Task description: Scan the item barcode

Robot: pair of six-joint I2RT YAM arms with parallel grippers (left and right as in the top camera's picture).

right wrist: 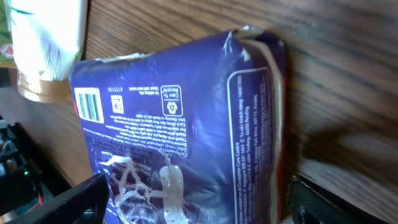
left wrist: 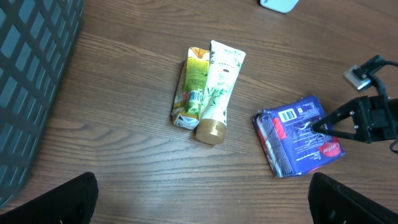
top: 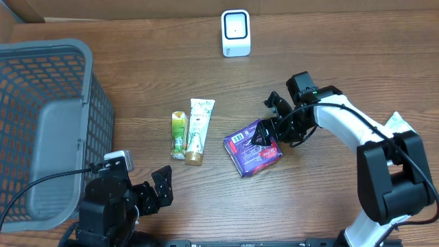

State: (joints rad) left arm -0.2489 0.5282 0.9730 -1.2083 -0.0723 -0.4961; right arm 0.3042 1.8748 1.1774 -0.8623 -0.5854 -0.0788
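Right gripper point(top: 269, 123) stands wide about the packet point(top: 248, 154), nothing gripped; lifting it and showing its barcode point(top: 236, 139) to the scanner point(top: 235, 32) well beyond remain.

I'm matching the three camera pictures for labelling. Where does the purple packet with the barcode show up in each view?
Overhead: the purple packet lies flat on the table, right of centre.
Left wrist: purple packet at the right, slightly below the middle.
Right wrist: purple packet close up, filling most of the frame.
Shared landmark: the white tube with the gold cap, left of the packet in every view.
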